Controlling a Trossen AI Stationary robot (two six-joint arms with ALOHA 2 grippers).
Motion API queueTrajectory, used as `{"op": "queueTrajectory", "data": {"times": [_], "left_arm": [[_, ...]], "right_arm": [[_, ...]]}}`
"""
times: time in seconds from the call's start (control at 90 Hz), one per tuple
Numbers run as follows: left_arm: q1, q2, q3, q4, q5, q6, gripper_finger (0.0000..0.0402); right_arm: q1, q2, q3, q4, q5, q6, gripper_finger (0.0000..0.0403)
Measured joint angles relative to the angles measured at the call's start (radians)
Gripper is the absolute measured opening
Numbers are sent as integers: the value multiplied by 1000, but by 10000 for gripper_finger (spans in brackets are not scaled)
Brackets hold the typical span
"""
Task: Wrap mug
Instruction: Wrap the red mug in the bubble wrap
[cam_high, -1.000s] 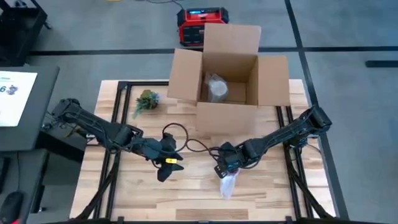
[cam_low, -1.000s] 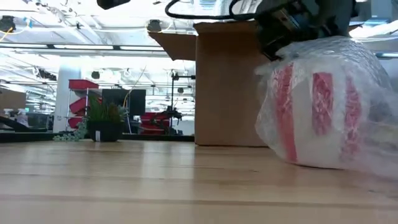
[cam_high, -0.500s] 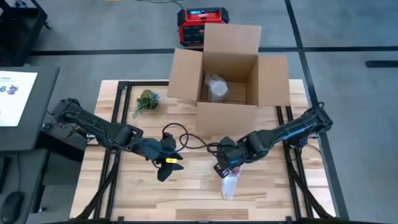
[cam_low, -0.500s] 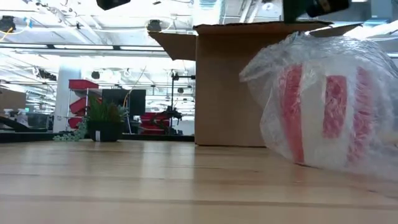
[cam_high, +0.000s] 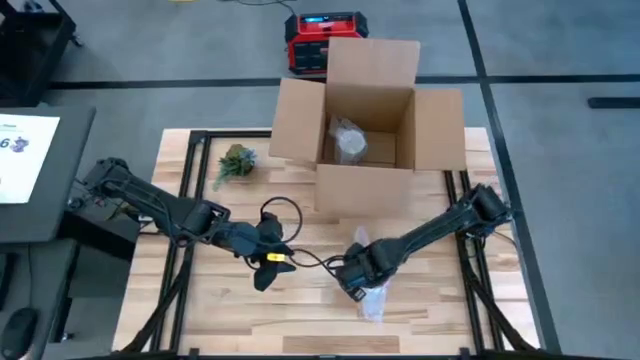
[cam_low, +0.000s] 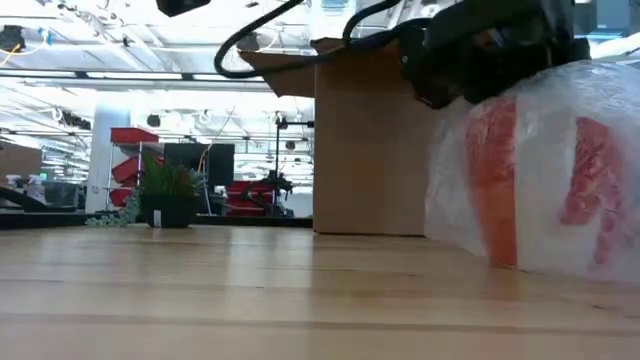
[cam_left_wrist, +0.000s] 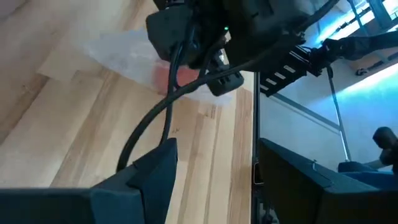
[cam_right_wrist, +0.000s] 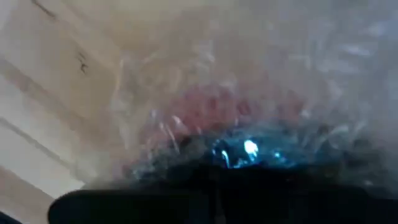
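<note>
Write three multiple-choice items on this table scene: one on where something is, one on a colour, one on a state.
1. Where is the small potted plant?
A. inside the box
B. on the table, to the left of the box in the high view
C. in the left gripper

2. What colour are the bands on the bubble-wrapped mug?
A. blue
B. green
C. red

3. In what state is the cardboard box?
A. open, flaps up
B. taped shut
C. crushed flat

Answers:
1. B, since the high view shows the plant standing on the wooden table beside the box's left flap.
2. C, since the low view shows red stripes through the clear wrap.
3. A, since the high view looks straight into the box, where a wrapped item already lies.

The right gripper is down at the mug; the left gripper waits nearby.
</note>
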Motion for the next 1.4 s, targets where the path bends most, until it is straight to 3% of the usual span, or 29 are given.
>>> {"op": "queueTrajectory", "data": {"times": [0.144, 0.344, 0.556, 0.689, 0.844, 0.978, 1.156, 1.4], "left_arm": [[0, 0, 0, 1, -1, -1, 201], [0, 0, 0, 2, 0, -3, 201], [0, 0, 0, 2, 1, -3, 201], [0, 0, 0, 3, 1, 2, 201], [0, 0, 0, 3, 1, 3, 201], [0, 0, 0, 3, 1, 4, 201], [0, 0, 0, 3, 1, 4, 201], [0, 0, 0, 3, 1, 4, 201]], "right_arm": [[-7, -43, 40, -60, -7, -4, 0], [-9, -213, 117, -151, -22, 41, 0], [24, -284, 119, -172, 186, 154, 0], [10, -197, 104, -188, 168, 141, 0], [-7, -83, 31, -155, 46, 97, 0], [-8, -19, 11, -104, 13, 52, 0], [-12, -48, 60, -161, 19, 36, 0], [14, -225, 136, -233, 39, 72, 0]]}}
